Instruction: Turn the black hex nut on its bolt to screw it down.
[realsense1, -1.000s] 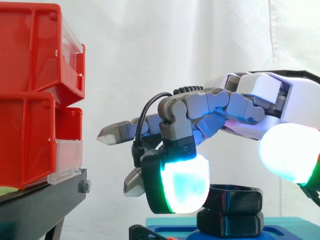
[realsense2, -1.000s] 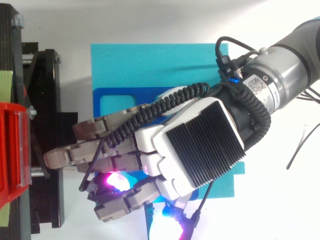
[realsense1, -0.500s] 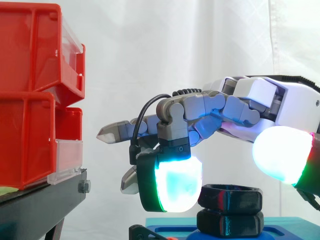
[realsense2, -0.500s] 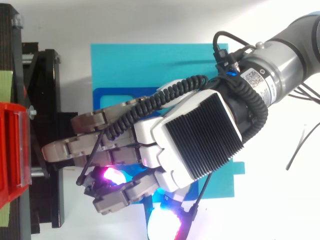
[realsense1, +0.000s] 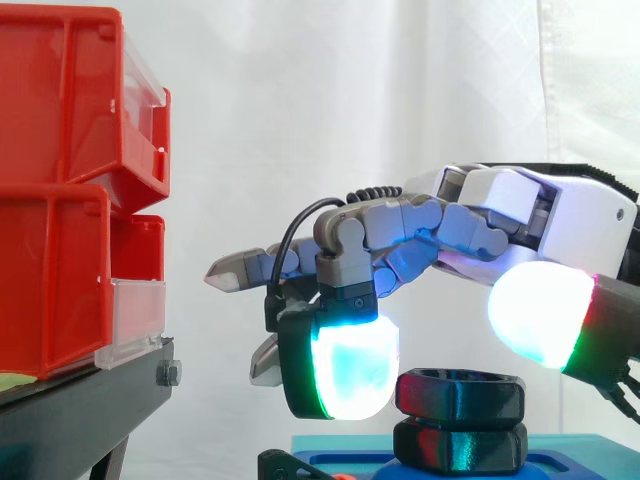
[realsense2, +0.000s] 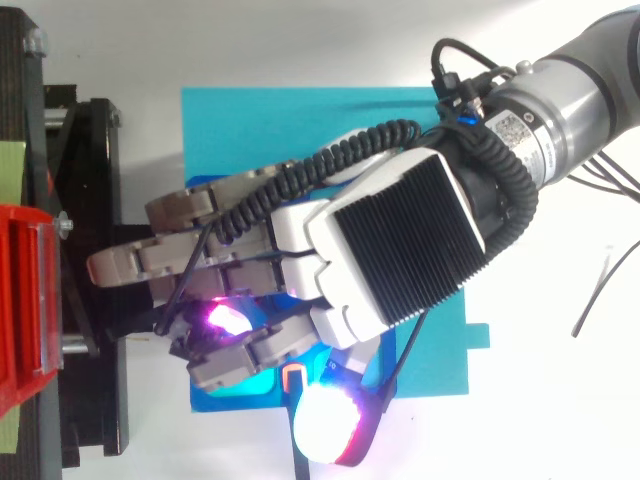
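Side view first: your hand (realsense1: 545, 205) comes in from the right, palm down, hovering over the black hex nut (realsense1: 460, 393). The nut sits low in the scene, stacked right on top of a second black hex piece (realsense1: 460, 445) (bolt head or another nut, I can't tell which), and that one stands on the dark blue plate (realsense1: 345, 462) over the teal mat (realsense1: 590, 447). One finger is bent straight down, and its cyan-green pad (realsense1: 350, 365) hangs just left of the nut at about the nut's height; I can't tell whether it's touching. The thumb pad (realsense1: 535, 312) glows white, up and to the right of the nut, clearly off it. The other fingers (realsense1: 240, 270) stretch out flat to the left toward the red bins (realsense1: 60, 200) on the black stand (realsense1: 80, 410), with the white curtain (realsense1: 350, 100) behind. So you've got a wide, loose span straddling the nut, gripping nothing. Top view: the hand (realsense2: 400, 250) covers the middle of the teal mat (realsense2: 300, 130), fingers reaching left over the edge of the black stand (realsense2: 95, 180). The bent finger's pad shows magenta (realsense2: 228, 320), the thumb pad (realsense2: 325, 430) sits at the near edge, and a small orange bit (realsense2: 292, 377) shows on the dark blue plate (realsense2: 225, 400) between them.
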